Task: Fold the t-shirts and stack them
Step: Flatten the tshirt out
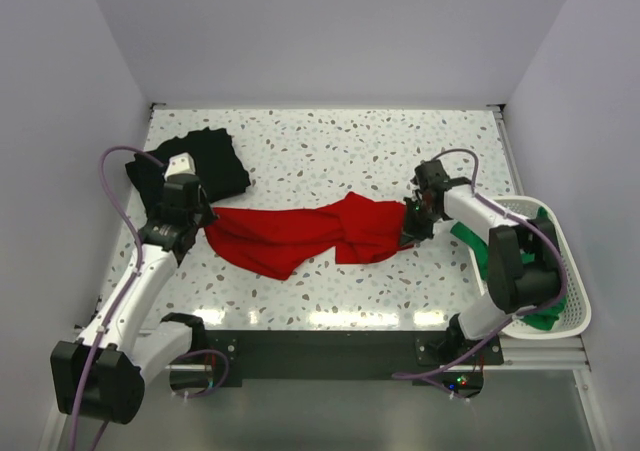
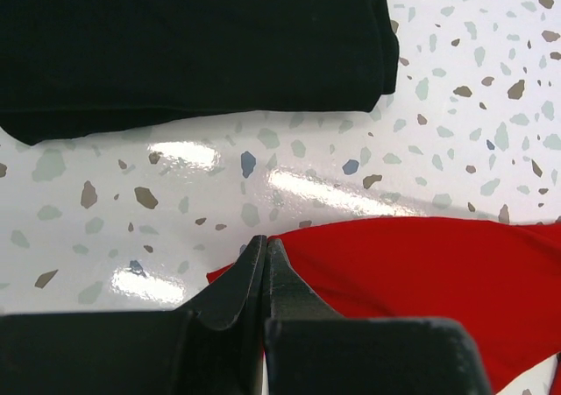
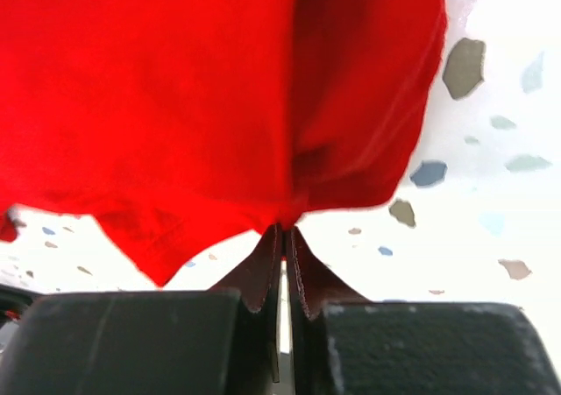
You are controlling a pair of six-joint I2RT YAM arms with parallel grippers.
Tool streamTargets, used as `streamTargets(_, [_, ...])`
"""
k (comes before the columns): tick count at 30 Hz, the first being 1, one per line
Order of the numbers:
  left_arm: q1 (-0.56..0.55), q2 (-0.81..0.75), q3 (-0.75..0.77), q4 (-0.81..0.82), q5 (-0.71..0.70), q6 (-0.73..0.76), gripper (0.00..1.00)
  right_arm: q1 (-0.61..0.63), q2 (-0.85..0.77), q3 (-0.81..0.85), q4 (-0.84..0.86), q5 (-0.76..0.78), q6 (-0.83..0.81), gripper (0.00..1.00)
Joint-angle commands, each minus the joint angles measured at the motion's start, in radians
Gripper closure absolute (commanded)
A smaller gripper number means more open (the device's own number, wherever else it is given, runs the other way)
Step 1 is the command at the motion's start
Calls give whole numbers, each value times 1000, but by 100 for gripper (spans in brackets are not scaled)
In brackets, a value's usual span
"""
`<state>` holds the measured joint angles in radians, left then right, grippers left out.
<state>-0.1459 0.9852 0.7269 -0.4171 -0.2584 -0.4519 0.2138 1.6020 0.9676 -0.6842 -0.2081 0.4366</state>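
Speckled surface [image 1: 330,141]. Red t-shirt [image 1: 290,236] strung nine to three, twisted mid-span. Black t-shirt [image 1: 200,161] folded at ten. Left jaws pinched tight on red edge, right jaws clamped on bunched hem. Risk: thin left bite slipping under tension; twist spoiling fold.

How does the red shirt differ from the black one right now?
The red t-shirt is stretched, rumpled, pinched by the left gripper and right gripper; the black t-shirt lies folded, untouched. The red t-shirt spans the table middle; the black t-shirt sits far left. Both are plain cloth.
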Motion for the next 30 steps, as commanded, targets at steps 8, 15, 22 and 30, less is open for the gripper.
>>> streamTargets(8, [6, -40, 40, 8, -51, 59, 100, -13, -160, 354, -253, 90, 7, 100])
streamTargets(15, [6, 24, 334, -32, -48, 67, 100, -48, -192, 787, -406, 235, 17, 100])
streamTargets(22, [6, -22, 615, -81, -90, 41, 100, -51, -267, 1221, -454, 446, -1, 100])
streamTargets(30, [6, -190, 692, -52, -153, 59, 100, -50, -482, 1223, -209, 570, -48, 100])
